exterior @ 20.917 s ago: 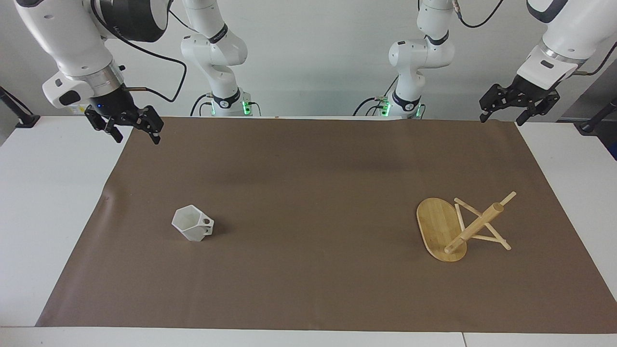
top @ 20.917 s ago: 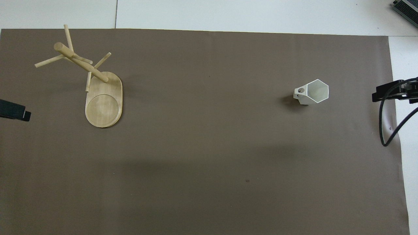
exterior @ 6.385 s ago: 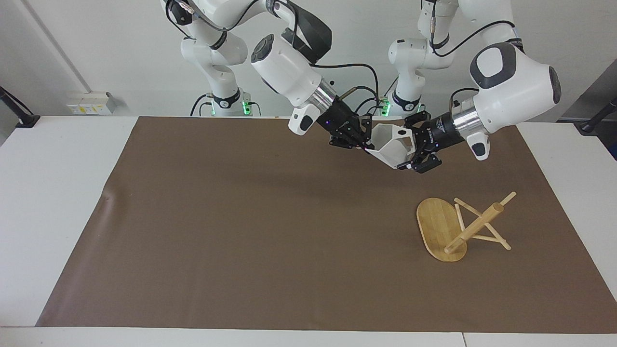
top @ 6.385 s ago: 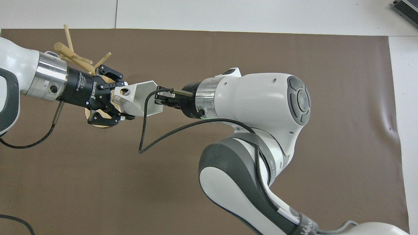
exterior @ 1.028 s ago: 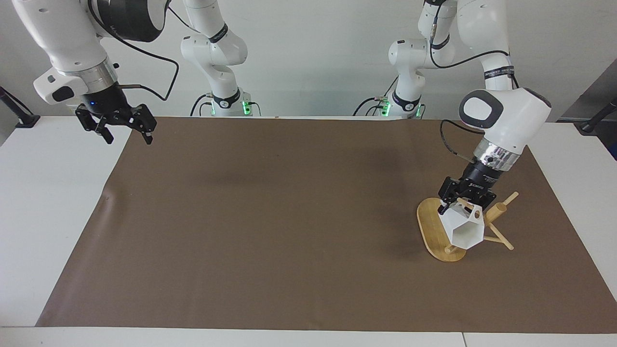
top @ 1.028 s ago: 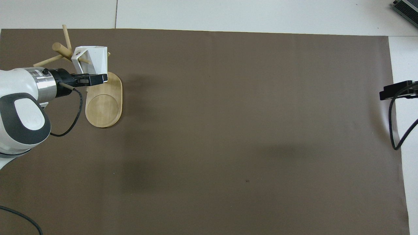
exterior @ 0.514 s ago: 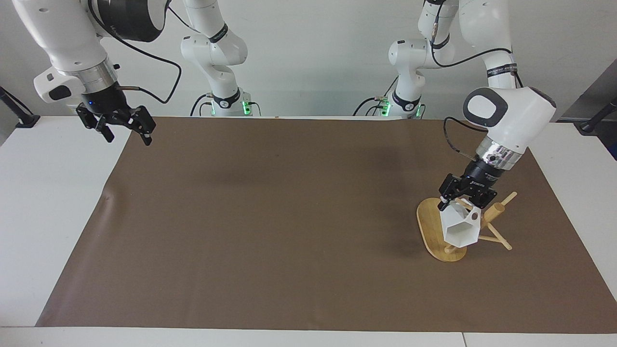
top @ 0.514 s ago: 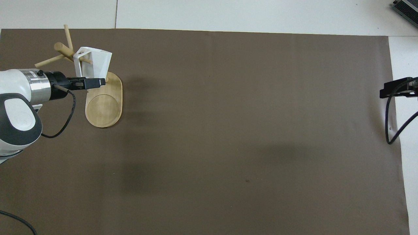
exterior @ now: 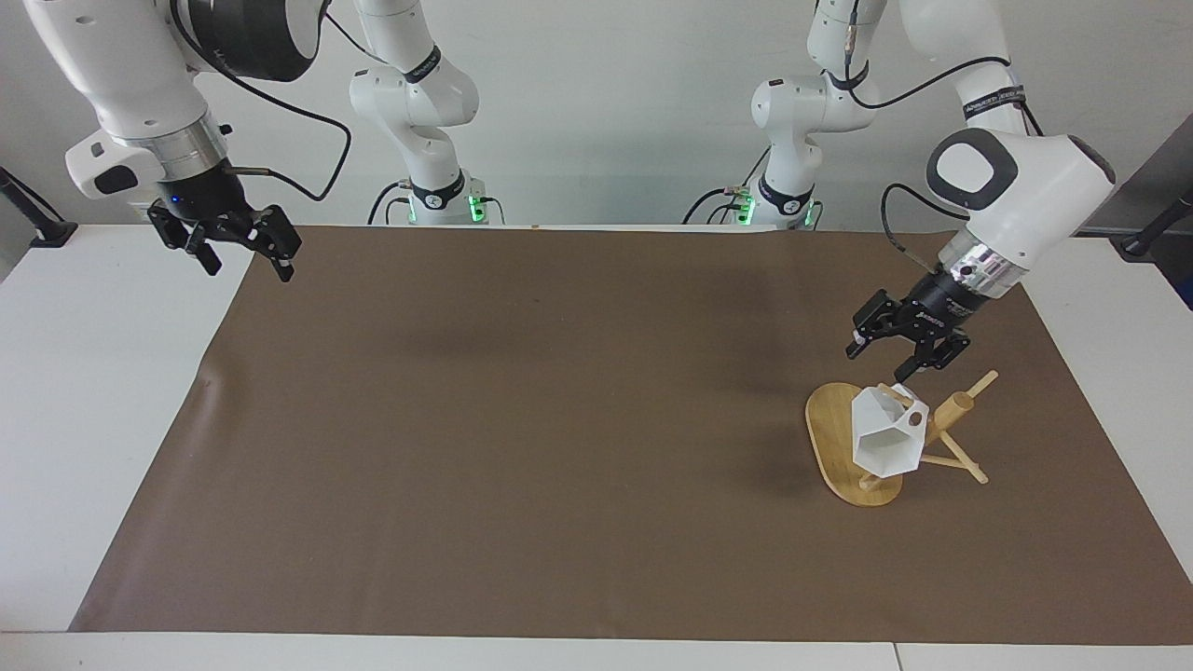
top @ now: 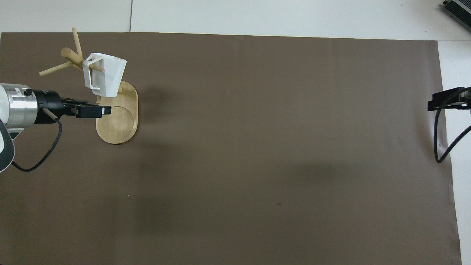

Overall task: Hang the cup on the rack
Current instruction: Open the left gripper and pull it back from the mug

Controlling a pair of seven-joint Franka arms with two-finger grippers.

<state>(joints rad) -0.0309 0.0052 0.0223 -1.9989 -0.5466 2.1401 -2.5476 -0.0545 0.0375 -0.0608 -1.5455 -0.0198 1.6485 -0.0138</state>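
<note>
- The cup, a white faceted mug, hangs on the rack at the left arm's end of the table. A thin peg runs through its handle hole; the mug tilts, its hexagonal rim facing away from the robots and downward.
- The rack's oval bamboo base lies flat on the brown mat. Its thick post leans, with thin pegs crossing near the top. The cup sits over the post end of the base.
- Left gripper is in the air just beside the cup, clear of it, fingers spread apart and holding nothing. In the overhead view it covers the edge of the rack's base.
- Right gripper waits raised over the mat's corner at the right arm's end, fingers apart, holding nothing.
</note>
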